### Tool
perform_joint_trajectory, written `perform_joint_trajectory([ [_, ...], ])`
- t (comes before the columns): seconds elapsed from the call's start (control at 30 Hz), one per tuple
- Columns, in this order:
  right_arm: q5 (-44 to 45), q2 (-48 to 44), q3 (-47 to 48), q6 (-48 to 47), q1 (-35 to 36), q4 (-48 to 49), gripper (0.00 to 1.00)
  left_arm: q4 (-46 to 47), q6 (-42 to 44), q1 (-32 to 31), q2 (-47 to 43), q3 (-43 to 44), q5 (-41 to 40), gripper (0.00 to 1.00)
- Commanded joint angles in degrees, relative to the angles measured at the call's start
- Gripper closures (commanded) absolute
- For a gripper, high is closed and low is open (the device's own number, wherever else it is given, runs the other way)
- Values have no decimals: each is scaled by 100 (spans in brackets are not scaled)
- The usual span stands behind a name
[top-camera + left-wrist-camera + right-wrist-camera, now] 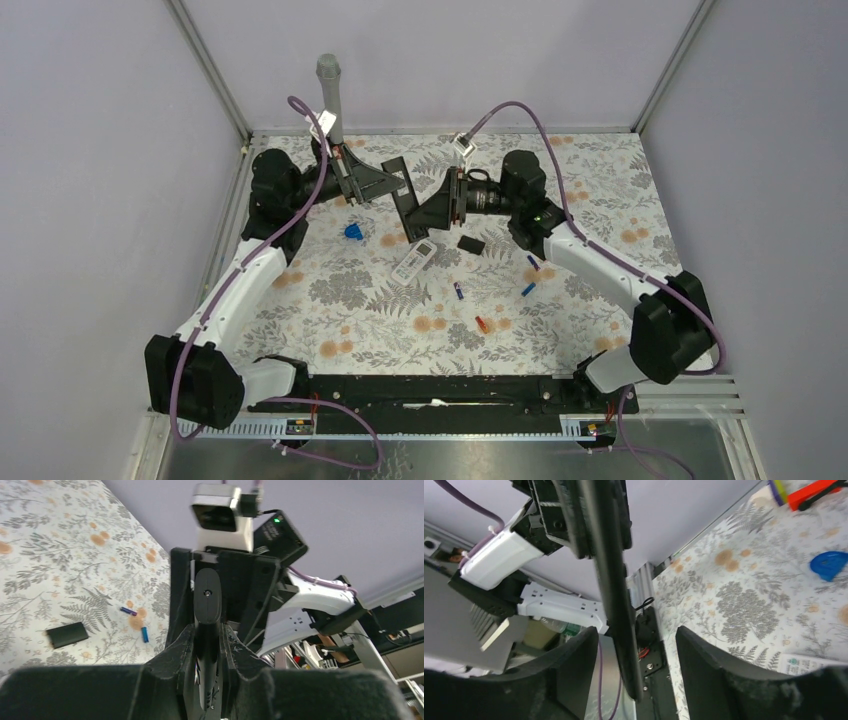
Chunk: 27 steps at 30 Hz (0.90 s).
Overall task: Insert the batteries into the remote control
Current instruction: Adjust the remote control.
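Note:
My left gripper (365, 186) (207, 632) is shut on a black remote control (403, 195) (207, 597), held edge-on above the back of the table. My right gripper (427, 208) (636, 635) stands open around the remote's far end (616, 605), with a gap on both sides of it. Slim batteries lie loose on the floral table: blue ones (459, 290) (528, 288) (533, 262) and an orange-red one (481, 323). The left wrist view shows a purple battery (128, 611) and a blue battery (145, 634).
A white remote (413, 262) (809, 662) lies mid-table, with a small black cover (471, 243) (67, 634) to its right. A blue blob-shaped piece (352, 231) (829, 564) lies to its left. An orange-red piece (814, 492) sits nearer the front. A grey post (330, 95) stands at the back.

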Motion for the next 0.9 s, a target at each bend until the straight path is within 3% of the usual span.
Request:
perform_joint_trajectory([
  [0.0, -897, 264, 396, 459, 132, 766, 43, 952, -558, -80, 45, 198, 333, 100],
  [0.1, -869, 338, 475, 497, 154, 723, 68, 1067, -715, -117, 83, 213, 286, 98],
  [0.17, -864, 347, 491, 567, 160, 803, 80, 1106, -811, -134, 108, 212, 281, 81],
  [0.23, -965, 361, 506, 670, 160, 952, 88, 1209, -879, -163, 120, 187, 338, 53],
  [0.33, -1094, 454, 624, 782, 155, 1010, 92, 1215, -877, -247, 135, 152, 327, 38],
  [0.43, -1209, 547, 663, 947, 156, 1137, 92, 1198, -843, -317, 174, 172, 334, 46],
  [0.53, -1162, 551, 661, 913, 160, 1048, 91, 1015, -703, -327, 171, 175, 320, 73],
  [0.57, -1136, 542, 660, 869, 152, 965, 88, 832, -550, -321, 148, 210, 262, 89],
  [0.6, -1081, 528, 651, 780, 150, 844, 76, 604, -379, -320, 123, 243, 198, 98],
  [0.73, -262, 116, 387, 105, -3, 151, 13, -642, 695, -292, -31, 427, -272, 100],
  [0.77, -28, -35, 304, -78, -68, -138, 8, -1038, 987, -267, -71, 504, -491, 100],
  [0.87, 461, -358, 185, -609, -336, -1094, 5, -2032, 1668, -180, -155, 684, -1332, 100],
])
